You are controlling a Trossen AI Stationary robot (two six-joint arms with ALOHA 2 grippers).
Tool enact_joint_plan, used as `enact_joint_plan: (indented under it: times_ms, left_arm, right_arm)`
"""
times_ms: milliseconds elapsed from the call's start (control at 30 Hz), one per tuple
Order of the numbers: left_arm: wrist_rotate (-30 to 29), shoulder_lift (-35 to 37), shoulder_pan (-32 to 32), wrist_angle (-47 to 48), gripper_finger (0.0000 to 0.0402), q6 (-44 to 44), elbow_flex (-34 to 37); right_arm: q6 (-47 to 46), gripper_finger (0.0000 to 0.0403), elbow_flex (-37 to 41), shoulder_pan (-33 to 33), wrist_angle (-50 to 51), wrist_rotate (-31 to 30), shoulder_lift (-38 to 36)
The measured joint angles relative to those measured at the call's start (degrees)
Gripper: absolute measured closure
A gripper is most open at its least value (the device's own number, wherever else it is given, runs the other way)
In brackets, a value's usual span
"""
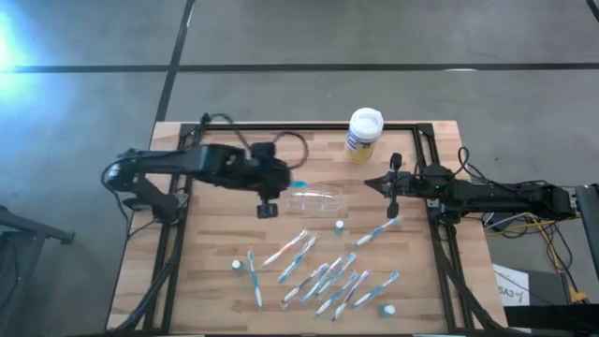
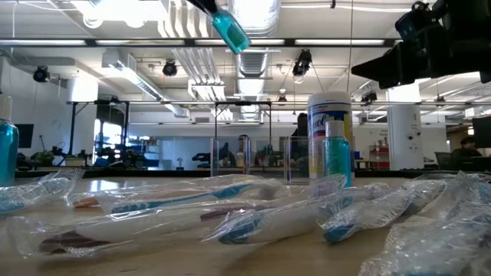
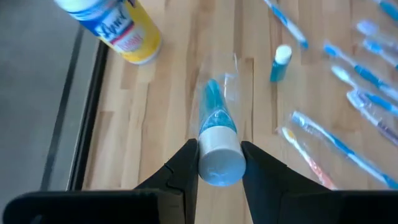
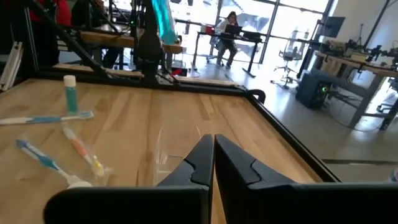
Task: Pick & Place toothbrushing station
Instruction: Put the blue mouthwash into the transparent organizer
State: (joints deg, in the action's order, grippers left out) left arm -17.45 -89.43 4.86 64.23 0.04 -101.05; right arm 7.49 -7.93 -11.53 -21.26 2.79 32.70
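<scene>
Pinched between the fingers of the left gripper [image 3: 219, 163], up off the table over its middle: one small tube [image 3: 217, 134], white cap back at the wrist, teal body out ahead. Runs roughly left to right in the high view, teal end rightward; sits tilted in the low view, teal end lower. Just past that teal end, to the right and down on the wood: the clear holder [image 1: 316, 197], long axis also left to right, so nearly in line with the tube. Looks like the one relation the coming move turns on: holder ahead of and below the tube's tip, with no sideways offset to speak of. Cannot tell which way the holder's opening faces. Nearer to the holder by a little: the left gripper, and already loaded. Pressed together on nothing: the right gripper [image 4: 213, 140], well up over the table to the right of the holder, tips toward it. Spread over the near half of the table, well apart from both grippers: the wrapped toothbrushes [image 1: 323, 276], lying at mixed slants, plus a few loose tubes [image 1: 338, 226]. At the far edge, off the task: the yellow-labelled canister [image 1: 363, 134].
</scene>
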Motion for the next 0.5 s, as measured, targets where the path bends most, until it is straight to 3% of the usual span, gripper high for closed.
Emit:
enact_joint_plan:
  times_ms: [500]
  left_arm:
    - [8.9, -23.2, -5.2, 10.2, 0.0303, 7.1, -16.2]
  right_arm:
    - [1.5, 0.0394, 0.8, 0.0, 2.0, 0.1, 0.0]
